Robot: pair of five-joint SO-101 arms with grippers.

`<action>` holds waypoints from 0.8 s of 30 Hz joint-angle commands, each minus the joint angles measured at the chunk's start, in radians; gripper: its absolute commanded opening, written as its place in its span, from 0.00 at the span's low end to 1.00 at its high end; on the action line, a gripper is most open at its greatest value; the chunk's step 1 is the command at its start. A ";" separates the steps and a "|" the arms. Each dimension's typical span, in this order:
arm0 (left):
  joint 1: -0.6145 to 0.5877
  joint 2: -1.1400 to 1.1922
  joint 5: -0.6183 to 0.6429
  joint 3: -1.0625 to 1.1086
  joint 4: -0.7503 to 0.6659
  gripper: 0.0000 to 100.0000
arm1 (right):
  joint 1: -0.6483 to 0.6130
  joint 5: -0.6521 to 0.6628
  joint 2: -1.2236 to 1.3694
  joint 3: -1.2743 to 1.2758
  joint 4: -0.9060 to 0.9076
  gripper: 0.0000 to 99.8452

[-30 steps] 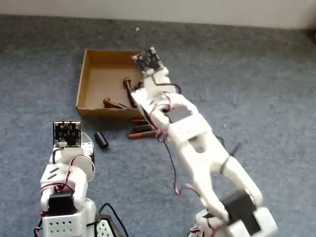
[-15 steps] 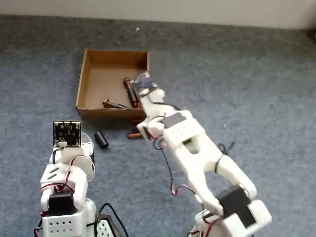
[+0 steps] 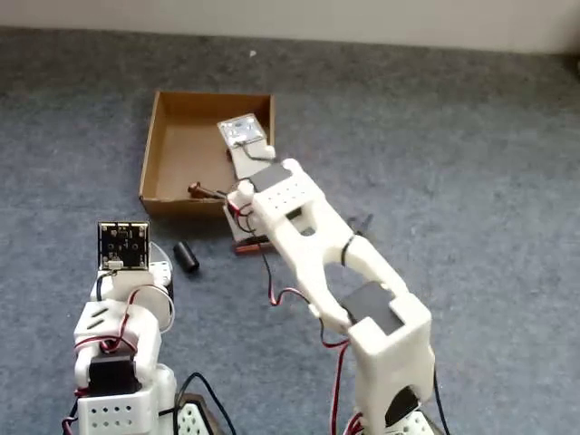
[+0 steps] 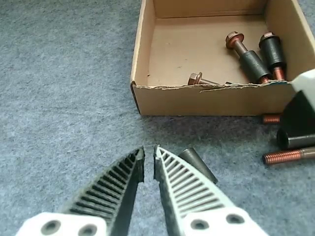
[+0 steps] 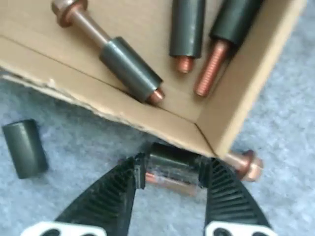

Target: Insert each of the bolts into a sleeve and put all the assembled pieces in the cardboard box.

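The cardboard box (image 3: 149,154) holds several bolts fitted in dark sleeves (image 4: 248,56) (image 5: 123,59). Just outside its front corner lies a copper bolt (image 5: 243,164) with an empty dark sleeve (image 5: 172,158) beside it. My right gripper (image 5: 171,169) is open, one finger at each end of that sleeve. A second bare bolt (image 4: 288,156) lies beside it on the carpet. A loose sleeve (image 3: 186,256) (image 4: 197,164) rests next to my left gripper (image 4: 148,151), which is shut on nothing a little in front of the box wall (image 4: 197,101).
Grey carpet covers the floor all around. The right arm (image 3: 308,245) stretches across the middle toward the box's front edge, with red wires hanging from it. The left arm (image 3: 122,308) stays low at the near left.
The right arm has swung left and come down from over the box interior to the carpet at the box's front corner, its fingers now around the empty sleeve. The left arm has not moved.
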 commanded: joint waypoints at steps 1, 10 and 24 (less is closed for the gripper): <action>-0.010 -0.010 -0.015 -0.004 -0.023 0.06 | -0.016 -0.035 0.030 -0.077 0.015 0.17; -0.010 -0.010 -0.015 -0.004 -0.023 0.06 | -0.007 -0.037 0.059 -0.073 0.058 0.17; -0.010 -0.010 -0.015 -0.002 -0.023 0.06 | 0.012 0.178 0.056 -0.079 0.208 0.17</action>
